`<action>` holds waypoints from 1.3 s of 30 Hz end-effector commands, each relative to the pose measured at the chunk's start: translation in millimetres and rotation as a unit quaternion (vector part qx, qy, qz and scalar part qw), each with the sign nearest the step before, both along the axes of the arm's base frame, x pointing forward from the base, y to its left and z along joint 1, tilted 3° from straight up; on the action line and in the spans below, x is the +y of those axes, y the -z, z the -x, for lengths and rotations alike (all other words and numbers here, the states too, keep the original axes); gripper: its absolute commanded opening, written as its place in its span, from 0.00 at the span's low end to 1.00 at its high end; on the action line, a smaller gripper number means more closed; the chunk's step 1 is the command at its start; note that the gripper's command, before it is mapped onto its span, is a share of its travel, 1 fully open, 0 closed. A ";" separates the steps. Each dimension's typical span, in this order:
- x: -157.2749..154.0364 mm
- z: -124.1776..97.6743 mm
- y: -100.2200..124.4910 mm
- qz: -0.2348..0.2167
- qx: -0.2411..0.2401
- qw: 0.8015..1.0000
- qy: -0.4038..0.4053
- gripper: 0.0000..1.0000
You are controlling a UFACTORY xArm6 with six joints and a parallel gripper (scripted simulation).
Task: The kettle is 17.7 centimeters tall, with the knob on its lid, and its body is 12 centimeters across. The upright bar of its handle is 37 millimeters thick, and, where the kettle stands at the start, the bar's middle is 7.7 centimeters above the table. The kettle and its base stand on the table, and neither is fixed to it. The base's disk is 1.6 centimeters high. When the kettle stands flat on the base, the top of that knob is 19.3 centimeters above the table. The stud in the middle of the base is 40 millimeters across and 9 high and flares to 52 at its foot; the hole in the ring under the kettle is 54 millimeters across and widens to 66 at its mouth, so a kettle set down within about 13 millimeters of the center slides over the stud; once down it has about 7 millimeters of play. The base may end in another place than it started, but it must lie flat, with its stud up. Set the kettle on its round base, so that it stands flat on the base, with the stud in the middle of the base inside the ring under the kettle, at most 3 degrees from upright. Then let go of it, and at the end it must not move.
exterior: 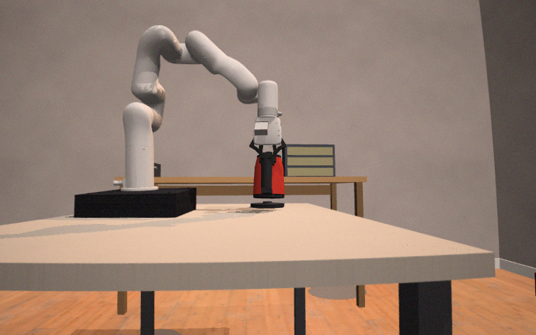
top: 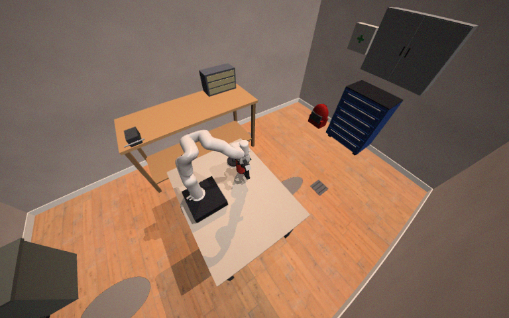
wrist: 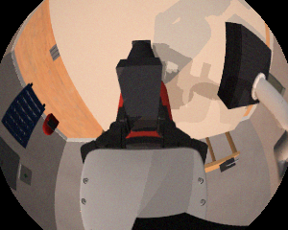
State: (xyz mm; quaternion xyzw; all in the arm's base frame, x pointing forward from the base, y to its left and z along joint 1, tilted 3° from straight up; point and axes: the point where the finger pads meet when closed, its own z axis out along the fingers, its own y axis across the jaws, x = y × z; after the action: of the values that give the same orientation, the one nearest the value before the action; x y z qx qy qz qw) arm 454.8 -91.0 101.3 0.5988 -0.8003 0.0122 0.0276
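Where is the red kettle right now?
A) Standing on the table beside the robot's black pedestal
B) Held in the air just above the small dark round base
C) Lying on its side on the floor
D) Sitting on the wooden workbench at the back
B: in the exterior view the gripper is shut on the kettle by its dark handle, and a gap shows between its underside and the base.

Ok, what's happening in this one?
A white arm holds a red kettle by its black handle, the pincer shut on it from above. The kettle hangs upright over its round black base on the table, with a gap between them. It is not set down or released yet.
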 end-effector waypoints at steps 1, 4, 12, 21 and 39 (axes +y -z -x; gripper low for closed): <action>16.3 -4.7 -1.0 0.001 -0.003 1.000 0.000 0.00; 27.0 -6.6 -0.3 0.001 -0.003 1.000 0.000 0.00; 48.1 -10.4 0.9 0.001 -0.003 1.000 0.000 0.00; 78.4 -15.8 2.7 0.001 -0.003 1.000 0.000 0.00; 123.6 -23.9 5.3 0.001 -0.003 1.000 0.000 0.00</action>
State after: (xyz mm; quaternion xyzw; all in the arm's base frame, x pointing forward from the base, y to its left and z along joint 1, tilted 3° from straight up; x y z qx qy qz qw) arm 475.1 23.0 94.6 0.5990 -0.8002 0.0127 0.0281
